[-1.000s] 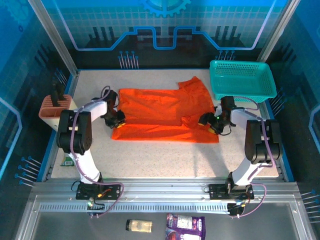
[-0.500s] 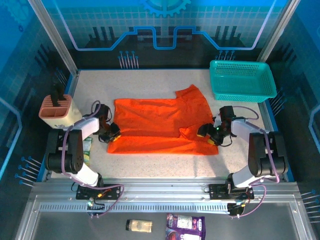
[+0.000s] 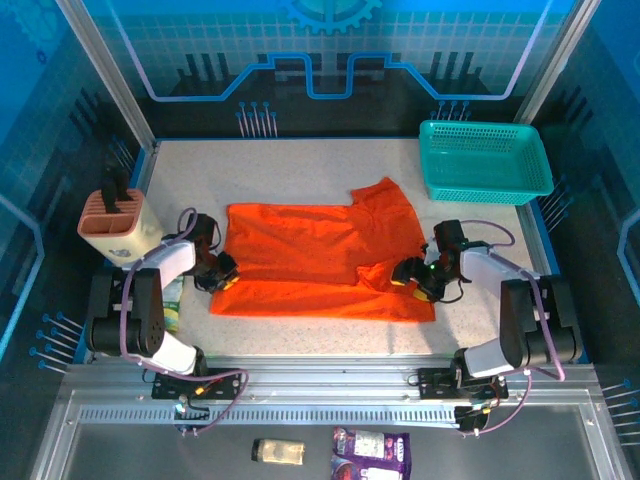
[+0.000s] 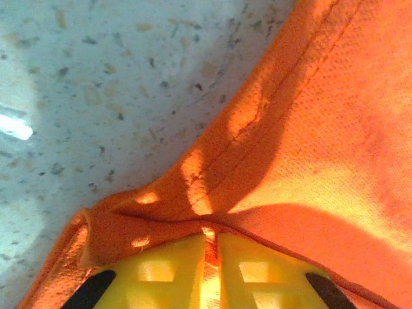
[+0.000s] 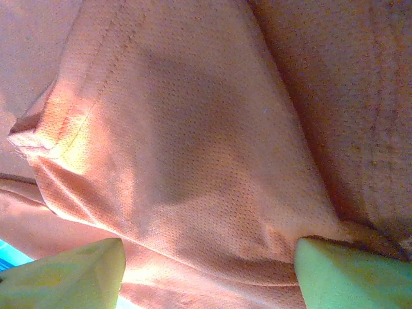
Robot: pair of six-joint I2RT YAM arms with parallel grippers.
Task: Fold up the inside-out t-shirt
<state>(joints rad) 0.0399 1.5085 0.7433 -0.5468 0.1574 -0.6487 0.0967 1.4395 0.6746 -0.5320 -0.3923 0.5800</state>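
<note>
The bright orange inside-out t-shirt (image 3: 300,250) lies spread flat on the speckled table (image 3: 300,160), with a sleeve sticking out at the far right. My left gripper (image 3: 222,275) is at the shirt's near left corner. In the left wrist view its yellow fingers (image 4: 161,270) are shut on a pinch of the orange hem (image 4: 309,129), with the gripper (image 4: 211,244) low over the table. My right gripper (image 3: 412,275) sits on the shirt's right side. Its fingertips (image 5: 71,270) stand wide apart and open on the cloth (image 5: 193,129), which bulges between them.
A teal mesh basket (image 3: 485,160) stands at the far right corner. A peach-coloured holder (image 3: 115,225) sits at the left edge beside my left arm. Bare tabletop (image 4: 96,77) lies left of the shirt and along the far side.
Both grippers have pulled toward the near edge, and the shirt has slid that way with them. The left arm has also swung out to the left. Neither jaw opening has changed.
</note>
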